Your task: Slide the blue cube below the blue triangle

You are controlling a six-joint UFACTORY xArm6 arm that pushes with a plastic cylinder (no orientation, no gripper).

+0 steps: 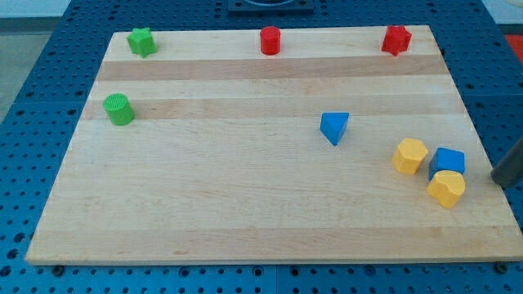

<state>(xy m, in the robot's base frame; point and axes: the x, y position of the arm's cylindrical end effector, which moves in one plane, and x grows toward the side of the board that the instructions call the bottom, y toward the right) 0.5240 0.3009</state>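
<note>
The blue cube sits near the view's right edge of the wooden board, wedged between two yellow blocks. The blue triangle lies to the view's left of it and a little higher, right of the board's centre. My tip shows at the view's right edge, just off the board's right side. It stands to the right of the blue cube with a small gap and does not touch it.
A yellow hexagonal block lies left of the cube. A yellow heart-like block touches the cube from below. A green star, a red cylinder and a red star line the top edge. A green cylinder is at left.
</note>
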